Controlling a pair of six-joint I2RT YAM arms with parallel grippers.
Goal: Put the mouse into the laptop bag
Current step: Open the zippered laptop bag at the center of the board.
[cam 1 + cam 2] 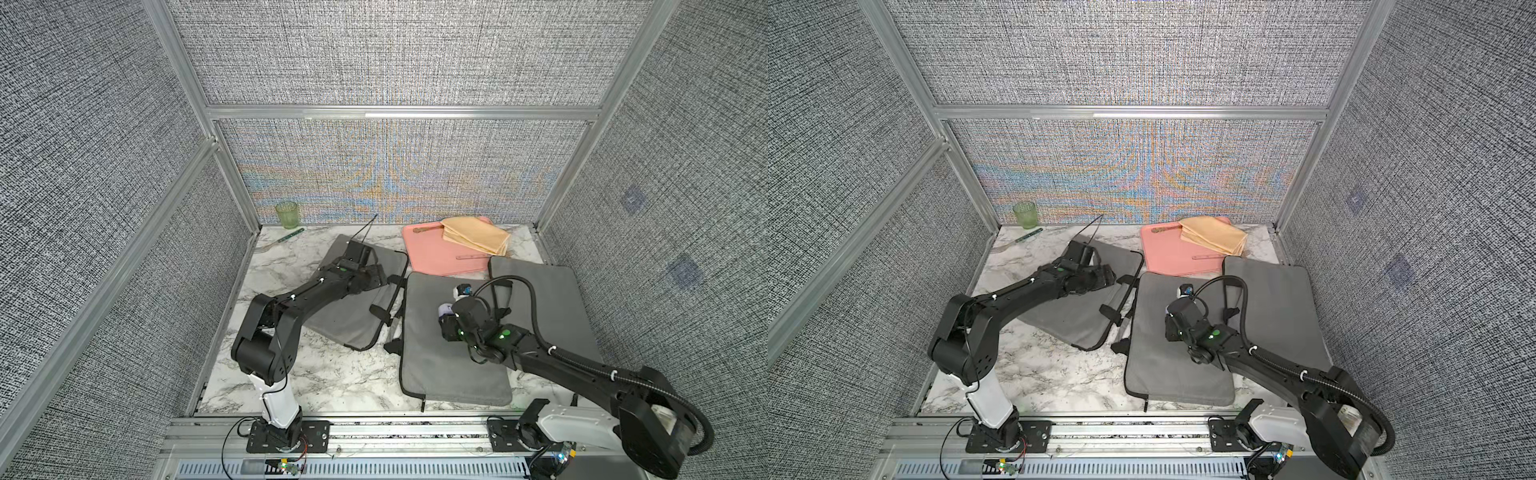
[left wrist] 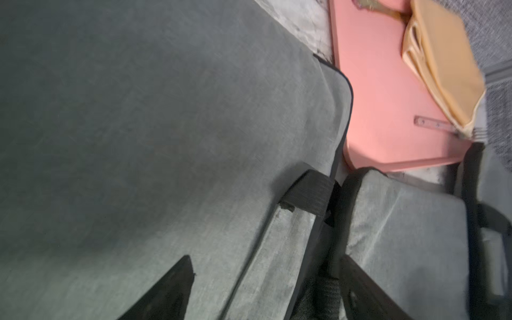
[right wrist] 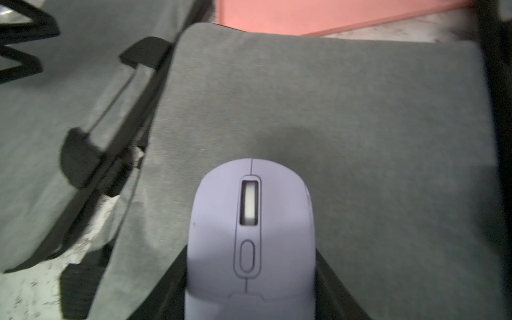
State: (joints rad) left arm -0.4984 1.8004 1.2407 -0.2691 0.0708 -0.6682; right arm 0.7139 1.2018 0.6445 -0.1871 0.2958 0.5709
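Gripping the lavender mouse [image 3: 250, 235] from both sides, your right gripper [image 3: 250, 266] had its black fingers [image 3: 173, 277] pressed against the mouse's flanks, with the scroll-wheel end pointing to the far side. You held it over the far half of the middle laptop bag [image 1: 436, 374], and the mouse was inside no bag. The right wrist view showed only unbroken gray fabric under it, with a soft shadow ahead of its nose. You could not tell whether it touched that fabric.

Your left gripper [image 1: 377, 277] hung over the far right part of the left laptop bag [image 1: 345, 320], near the black strap [image 2: 307, 194] at that bag's edge. The left wrist view showed both dark fingers [image 2: 169, 291], standing apart. The jaws stood wide open, and they had no fabric.

Your right laptop bag [image 1: 552, 299] lay just to the right of the middle one, its far left corner touching the near right corner of the pink tray [image 1: 432, 253]. A folded yellow cloth [image 1: 476, 235] sat on the tray's far right part. At the far left of the marble table [image 1: 332, 374] stood a green cup [image 1: 286, 214], with a fork [image 1: 290, 236] just beside it.
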